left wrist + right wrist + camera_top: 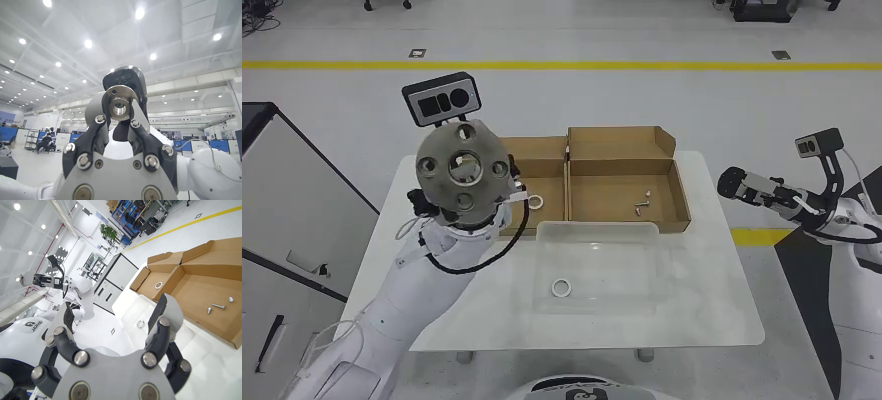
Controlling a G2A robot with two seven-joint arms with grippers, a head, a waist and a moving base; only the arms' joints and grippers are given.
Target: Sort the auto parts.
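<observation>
A white table (pixel 702 290) carries cardboard boxes (pixel 622 190) and a clear tray (pixel 642 232). At ten o'clock the left arm is raised, its left gripper (pixel 118 108) clamped on a flanged metal part (pixel 464 170) (flat face toward the camera). The right gripper (pixel 115 306) hangs spread wide at three o'clock, off the table's edge.

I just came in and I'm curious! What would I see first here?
A big round metal part with holes, held up high by the left gripper, over the white table. On that table sit two cardboard boxes, one with bolts inside.
</observation>
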